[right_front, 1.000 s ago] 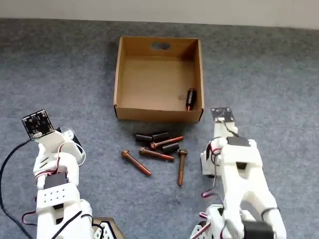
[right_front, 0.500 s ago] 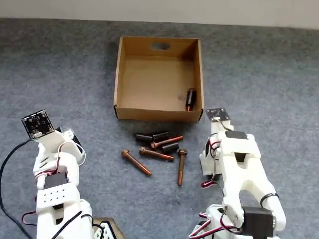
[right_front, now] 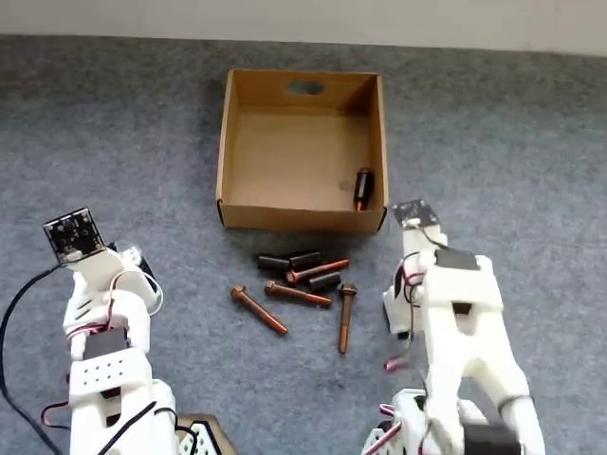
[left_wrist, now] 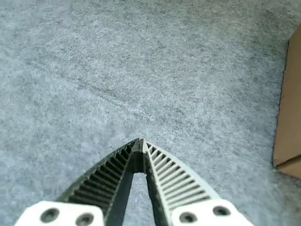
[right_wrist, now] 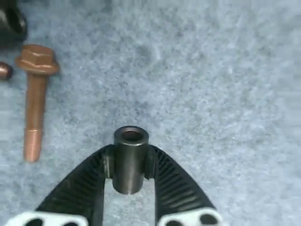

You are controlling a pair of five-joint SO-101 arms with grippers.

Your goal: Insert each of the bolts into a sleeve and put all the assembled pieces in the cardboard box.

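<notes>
The open cardboard box (right_front: 224, 152) stands at the back middle of the carpet, with one dark sleeve with a bolt in it (right_front: 362, 188) lying by its right wall. In front of the box lie loose black sleeves (right_front: 275, 262) (right_front: 305, 258) (right_front: 325, 281) and several copper bolts (right_front: 258, 309) (right_front: 298, 293) (right_front: 345, 317). My right gripper (right_wrist: 129, 156) is shut on a black sleeve (right_wrist: 130, 141), held with its bore pointing away from the wrist, just right of a hex-head bolt (right_wrist: 35, 94). Left of the pile, my left gripper (left_wrist: 140, 144) is shut and holds nothing above bare carpet.
The right arm (right_front: 455, 303) stands right of the pile and the left arm (right_front: 104, 313) at the front left. A corner of the box (left_wrist: 289, 108) shows in the left wrist view. Grey carpet lies open on both sides of the box.
The right arm has shifted slightly near the pile, now closed on a sleeve. The left arm, the bolts, the sleeves and the box have not moved.
</notes>
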